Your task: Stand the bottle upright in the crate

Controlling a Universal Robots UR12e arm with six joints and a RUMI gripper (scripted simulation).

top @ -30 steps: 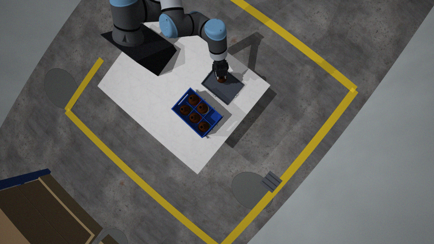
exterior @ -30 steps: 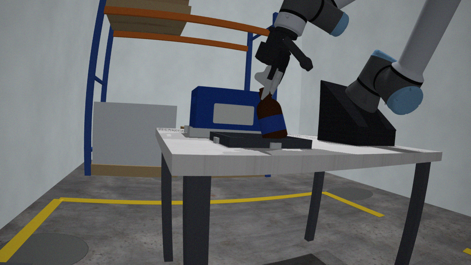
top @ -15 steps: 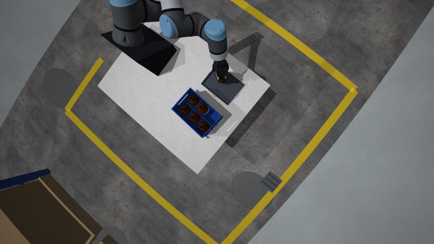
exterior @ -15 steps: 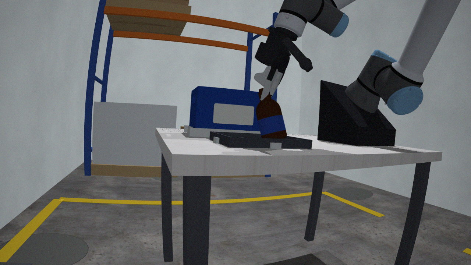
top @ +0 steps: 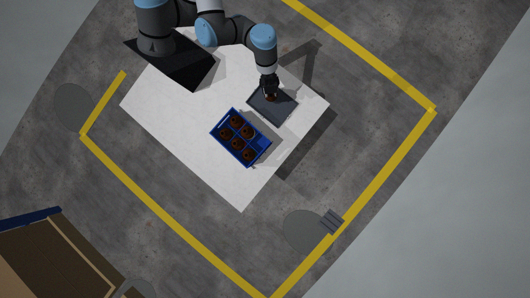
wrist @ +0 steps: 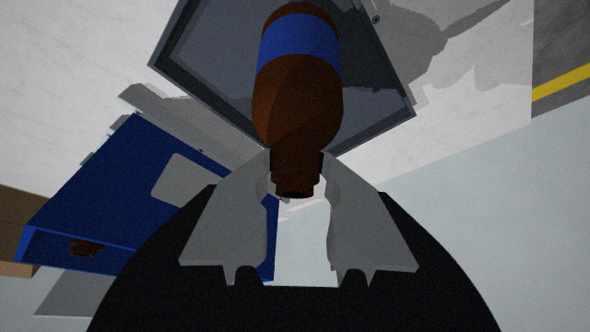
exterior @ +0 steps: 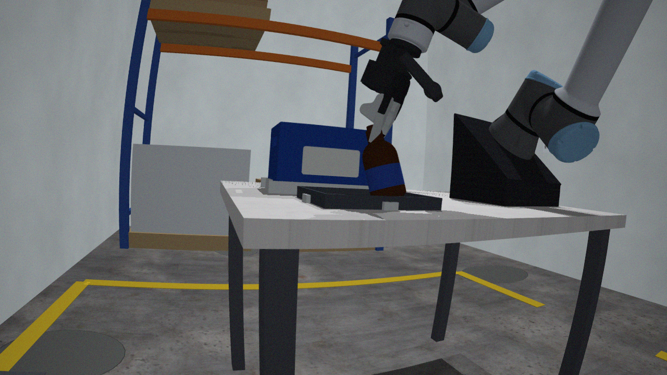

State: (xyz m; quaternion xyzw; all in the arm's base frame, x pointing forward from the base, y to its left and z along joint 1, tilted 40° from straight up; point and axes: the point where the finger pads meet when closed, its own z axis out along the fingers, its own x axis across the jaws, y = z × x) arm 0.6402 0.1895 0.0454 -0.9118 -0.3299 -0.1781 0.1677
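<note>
Jaws clamped on the neck of the bottle (exterior: 383, 163) — near upright, mouth up, base on the tray (exterior: 335, 199)

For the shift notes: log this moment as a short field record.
hand: hand shut on the bottle neck
bottle: bottle brown with a blue band, near upright, slightly tilted, over the tray
tray: tray dark, on the table beside the crate
crate: crate blue, five bottles standing, one cell free
</note>
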